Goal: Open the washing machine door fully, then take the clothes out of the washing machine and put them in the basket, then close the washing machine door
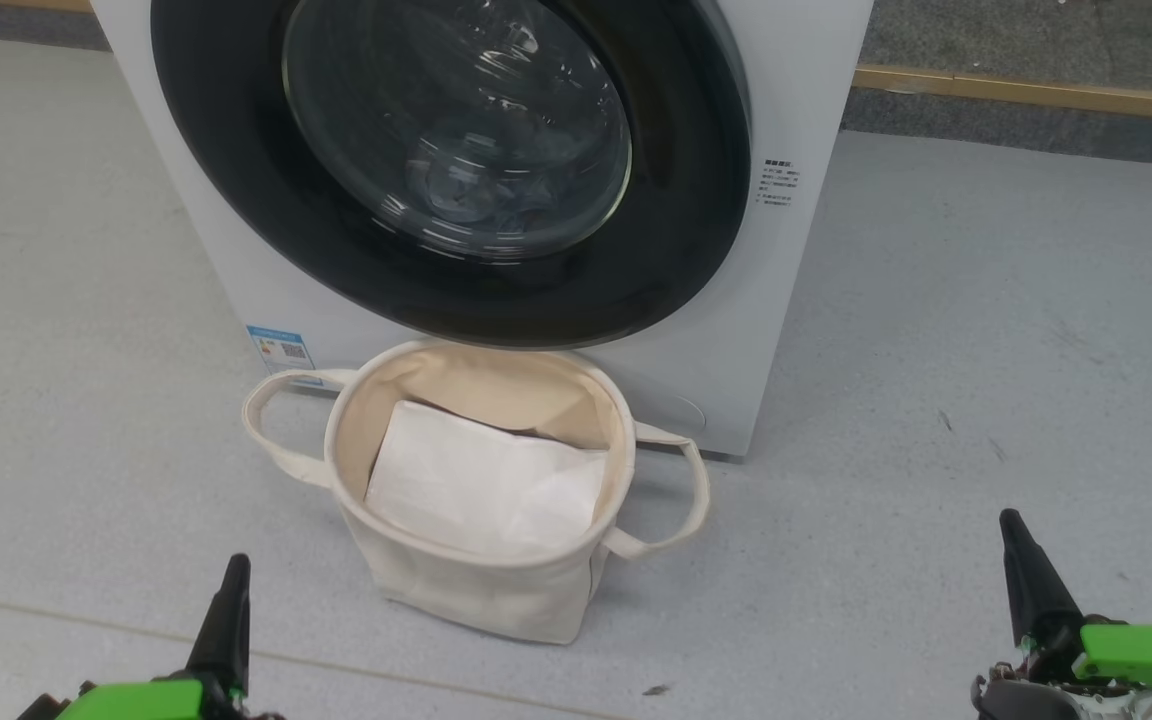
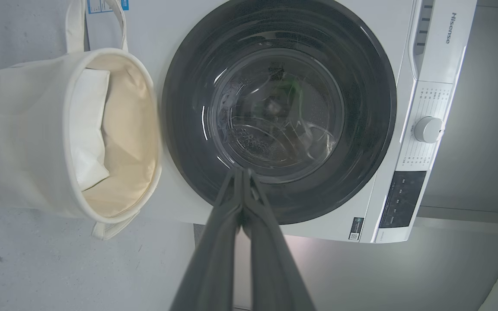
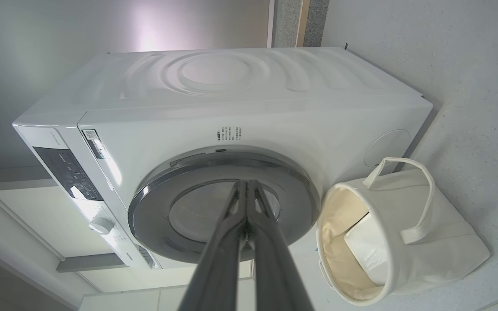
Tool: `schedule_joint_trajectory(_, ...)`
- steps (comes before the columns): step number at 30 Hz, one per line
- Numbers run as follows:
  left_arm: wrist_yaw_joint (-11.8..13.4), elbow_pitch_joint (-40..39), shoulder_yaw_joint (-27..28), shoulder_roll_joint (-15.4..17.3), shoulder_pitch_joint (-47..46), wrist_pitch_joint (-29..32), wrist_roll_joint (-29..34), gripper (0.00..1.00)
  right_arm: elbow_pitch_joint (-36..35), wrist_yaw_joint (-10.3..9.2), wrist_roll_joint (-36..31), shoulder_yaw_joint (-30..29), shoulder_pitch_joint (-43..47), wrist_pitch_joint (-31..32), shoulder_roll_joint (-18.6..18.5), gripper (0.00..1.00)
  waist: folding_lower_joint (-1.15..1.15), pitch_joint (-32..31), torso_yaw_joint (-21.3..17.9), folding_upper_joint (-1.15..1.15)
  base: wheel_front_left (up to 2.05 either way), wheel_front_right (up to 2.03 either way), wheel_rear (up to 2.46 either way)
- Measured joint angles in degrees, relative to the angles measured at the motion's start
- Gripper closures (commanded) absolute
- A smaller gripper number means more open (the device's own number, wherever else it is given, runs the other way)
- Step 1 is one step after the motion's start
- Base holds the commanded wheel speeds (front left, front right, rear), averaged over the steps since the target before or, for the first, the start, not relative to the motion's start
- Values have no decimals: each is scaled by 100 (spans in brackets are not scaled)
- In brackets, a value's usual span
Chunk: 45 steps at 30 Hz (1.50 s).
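Closed black-rimmed washing machine door point(image 1: 451, 150) upper centre; bluish clothes point(image 1: 526, 195) behind glass; cream basket point(image 1: 336, 440) upright below, before white washing machine point(image 1: 796, 280).

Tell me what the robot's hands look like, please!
The left gripper and the right gripper each have two long, skinny, dark grey fingers that narrow to a tip, and a bright green block at the bottom.

Closed tool point(image 3: 246, 186) faces the washing machine door point(image 3: 190, 216).
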Motion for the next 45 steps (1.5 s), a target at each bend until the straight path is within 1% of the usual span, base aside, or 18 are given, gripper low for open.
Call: schedule_joint_trajectory(45, 0, 0, 0, 0, 0, 0, 1, 100, 0, 0, 0, 0, 0, 0, 0, 100, 0, 0, 0, 0, 0, 0, 0)
